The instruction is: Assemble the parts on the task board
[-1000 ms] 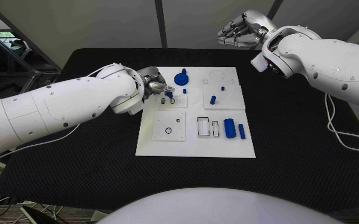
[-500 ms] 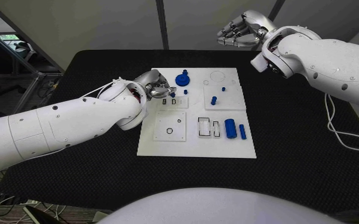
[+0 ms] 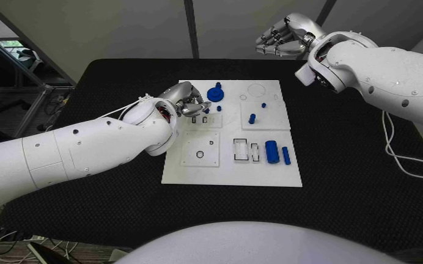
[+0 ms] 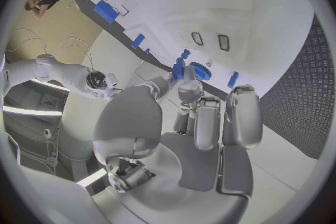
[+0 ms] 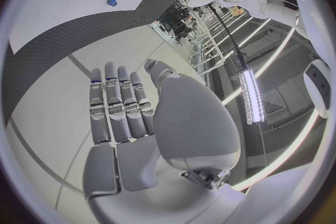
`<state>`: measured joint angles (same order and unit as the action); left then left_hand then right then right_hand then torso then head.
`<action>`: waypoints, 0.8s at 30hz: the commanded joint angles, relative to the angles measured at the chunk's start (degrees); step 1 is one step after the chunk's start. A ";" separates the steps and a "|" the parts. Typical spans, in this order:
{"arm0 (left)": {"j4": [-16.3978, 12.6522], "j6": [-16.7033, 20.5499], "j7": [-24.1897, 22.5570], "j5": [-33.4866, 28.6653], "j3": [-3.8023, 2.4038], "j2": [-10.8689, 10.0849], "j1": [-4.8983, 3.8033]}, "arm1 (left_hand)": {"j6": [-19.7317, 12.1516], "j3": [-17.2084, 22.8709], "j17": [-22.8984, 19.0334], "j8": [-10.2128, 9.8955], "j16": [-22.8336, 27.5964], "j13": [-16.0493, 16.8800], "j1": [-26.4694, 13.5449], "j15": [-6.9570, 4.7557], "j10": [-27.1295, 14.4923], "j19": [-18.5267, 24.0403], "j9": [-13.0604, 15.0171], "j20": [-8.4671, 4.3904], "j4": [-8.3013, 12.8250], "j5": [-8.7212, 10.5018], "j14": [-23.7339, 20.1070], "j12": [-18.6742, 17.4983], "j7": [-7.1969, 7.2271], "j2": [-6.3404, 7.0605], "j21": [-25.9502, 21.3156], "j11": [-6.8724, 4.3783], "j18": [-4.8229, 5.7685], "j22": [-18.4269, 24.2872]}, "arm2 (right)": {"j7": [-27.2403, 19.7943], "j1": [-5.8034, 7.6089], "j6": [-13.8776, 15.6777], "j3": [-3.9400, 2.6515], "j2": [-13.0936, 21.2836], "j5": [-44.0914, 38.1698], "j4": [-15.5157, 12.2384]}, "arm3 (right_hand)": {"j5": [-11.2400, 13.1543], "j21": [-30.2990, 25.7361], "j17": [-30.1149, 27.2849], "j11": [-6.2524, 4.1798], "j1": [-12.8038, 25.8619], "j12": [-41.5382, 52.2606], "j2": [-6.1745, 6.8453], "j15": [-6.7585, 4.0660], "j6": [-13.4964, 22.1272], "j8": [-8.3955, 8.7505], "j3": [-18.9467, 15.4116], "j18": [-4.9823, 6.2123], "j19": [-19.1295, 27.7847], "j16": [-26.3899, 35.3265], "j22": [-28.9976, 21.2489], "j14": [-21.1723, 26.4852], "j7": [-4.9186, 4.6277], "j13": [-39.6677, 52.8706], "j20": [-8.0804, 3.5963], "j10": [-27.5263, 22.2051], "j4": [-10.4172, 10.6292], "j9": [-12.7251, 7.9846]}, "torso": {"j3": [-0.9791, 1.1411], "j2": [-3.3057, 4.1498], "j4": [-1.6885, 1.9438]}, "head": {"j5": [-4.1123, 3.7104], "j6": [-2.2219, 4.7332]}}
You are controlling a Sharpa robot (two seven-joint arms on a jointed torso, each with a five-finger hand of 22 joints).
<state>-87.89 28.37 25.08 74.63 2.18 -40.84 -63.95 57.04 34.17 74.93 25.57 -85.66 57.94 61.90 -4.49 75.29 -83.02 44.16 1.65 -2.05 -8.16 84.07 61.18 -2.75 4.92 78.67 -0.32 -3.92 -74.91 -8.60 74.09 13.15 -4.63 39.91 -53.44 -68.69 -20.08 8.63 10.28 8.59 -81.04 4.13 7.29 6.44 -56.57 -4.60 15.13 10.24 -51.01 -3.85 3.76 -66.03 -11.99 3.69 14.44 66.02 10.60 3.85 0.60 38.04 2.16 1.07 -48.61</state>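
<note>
Two arms over a black surface [image 3: 106, 215], white task board [image 3: 231, 175] in its middle. Near row of the board: left inset plate with a small ring hole [image 3: 199, 154], bare; right of it two rectangular slots [image 3: 245, 149], bare; then a fat blue cylinder [image 3: 271, 152] and a thin blue bar [image 3: 285, 154] lying side by side, just beside each other, flat on the board.

Middle row: left hand [image 3: 187, 102] sits over the board's left edge, partly covering the small plate with two dark slots [image 3: 205, 119]. Left wrist view: thumb and a finger pinch a small blue part [image 4: 178, 71] at their tips, other fingers [image 4: 241, 115] curled in beside them. Shape of the pinched part is hard to make out, mostly hidden by the fingertips. Whether it touches the board, cannot tell. A small blue peg [image 3: 219, 108] stands just beside the hand; a blue peg [image 3: 252, 118] stands on the right inset plate, and a tiny blue one [image 3: 263, 103] further back.

Far row: blue gear [image 3: 215, 93] flat on the board, near the left hand's fingertips; a round outline [image 3: 255, 90] right of it, bare.

Farthest: right hand [image 3: 280, 39] raised beyond the back edge of the surface, well apart from the board, fingers straight and close together, holding nothing.
</note>
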 commanded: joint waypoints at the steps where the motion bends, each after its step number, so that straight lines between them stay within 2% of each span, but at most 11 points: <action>1: 0.70 -0.87 0.61 3.17 0.11 0.53 -0.01 | -0.14 8.58 11.08 0.32 -0.30 -0.01 0.43 -0.38 1.82 -0.46 0.07 0.00 8.32 -0.17 4.71 0.12 0.33 0.15 0.23 -1.46 0.95 -6.01 | -0.38 0.08 0.05 -0.02 -0.03 -0.03 -0.08 | -0.35 -0.12 -0.06 0.01 0.56 0.17 0.15 0.05 -0.29 0.27 0.16 0.37 -0.43 -0.06 0.03 0.44 -0.23 0.06 0.16 -0.05 -0.13 0.09 | 0.02 0.03 -0.12 | -0.11 -0.17; 6: 1.56 -1.38 0.91 4.03 0.22 1.18 0.15 | -0.15 8.62 11.08 0.33 -0.30 -0.05 0.43 -0.38 1.82 -0.46 0.07 -0.01 8.31 -0.17 4.71 0.09 0.33 0.18 0.21 -1.47 0.94 -6.00 | -0.41 0.06 0.06 -0.02 0.01 -0.05 -0.21 | -0.35 -0.12 -0.06 0.01 0.56 0.17 0.15 0.05 -0.29 0.27 0.16 0.37 -0.43 -0.06 0.03 0.44 -0.23 0.06 0.16 -0.05 -0.13 0.09 | 0.02 0.01 0.03 | -0.37 -0.32; 14: 2.12 -2.37 1.20 6.64 0.27 1.51 0.47 | -0.15 8.67 11.08 0.34 -0.30 -0.03 0.43 -0.39 1.84 -0.48 0.08 -0.01 8.30 -0.17 4.71 0.10 0.34 0.22 0.26 -1.47 0.95 -6.04 | -0.45 0.03 0.07 -0.02 0.07 -0.21 -0.42 | -0.35 -0.12 -0.06 0.01 0.56 0.17 0.15 0.05 -0.29 0.27 0.16 0.37 -0.43 -0.06 0.03 0.44 -0.23 0.06 0.16 -0.05 -0.13 0.09 | -0.03 -0.02 0.00 | -0.58 -0.53; 19: 2.37 -3.31 1.41 7.52 0.30 1.70 0.74 | -0.15 8.72 11.08 0.35 -0.30 -0.01 0.43 -0.39 1.86 -0.51 0.09 -0.02 8.29 -0.17 4.72 0.12 0.34 0.27 0.30 -1.48 0.97 -6.09 | -0.52 0.01 0.13 -0.02 0.09 -0.24 -0.45 | -0.41 -0.19 -0.11 -0.02 0.53 0.17 0.08 0.03 -0.32 0.27 0.26 0.37 -0.46 -0.07 0.03 0.43 -0.20 0.05 0.15 -0.05 -0.19 0.09 | 0.05 -0.05 0.05 | -0.63 -0.55; 22: 2.53 -3.44 1.43 7.67 0.30 1.78 0.88 | -0.15 8.72 11.08 0.35 -0.30 -0.01 0.43 -0.39 1.86 -0.51 0.09 -0.02 8.29 -0.17 4.72 0.12 0.34 0.27 0.30 -1.48 0.97 -6.09 | -0.57 0.00 0.14 -0.02 0.07 -0.25 -0.48 | -0.41 -0.19 -0.11 -0.02 0.53 0.17 0.08 0.03 -0.32 0.27 0.26 0.37 -0.46 -0.07 0.03 0.43 -0.20 0.05 0.15 -0.05 -0.19 0.09 | 0.00 0.00 0.04 | -0.70 -0.62; 24: 2.64 -3.53 1.45 7.82 0.31 1.82 0.97 | -0.15 8.72 11.08 0.35 -0.30 -0.01 0.43 -0.39 1.86 -0.51 0.09 -0.02 8.29 -0.17 4.72 0.12 0.34 0.27 0.30 -1.48 0.97 -6.09 | -0.59 -0.01 0.13 -0.02 0.08 -0.25 -0.50 | -0.41 -0.19 -0.11 -0.02 0.53 0.17 0.08 0.03 -0.32 0.27 0.26 0.37 -0.46 -0.07 0.03 0.43 -0.20 0.05 0.15 -0.05 -0.19 0.09 | 0.00 -0.01 0.03 | -0.72 -0.87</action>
<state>-85.31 25.93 26.24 80.69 2.50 -39.10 -62.95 57.07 34.55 74.93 25.79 -85.66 57.92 61.62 -4.59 75.66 -83.02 44.17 1.65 -1.66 -7.94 83.95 61.18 -2.79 5.18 78.67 -0.68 -3.92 -74.91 -8.66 73.98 13.16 -4.62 39.99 -53.55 -69.07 -20.29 8.63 10.23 8.59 -81.04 4.13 7.29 6.44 -56.57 -4.61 15.13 10.24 -51.21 -3.85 3.76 -66.03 -11.99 3.69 14.64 66.02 10.60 3.84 0.60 38.01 2.19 0.39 -49.26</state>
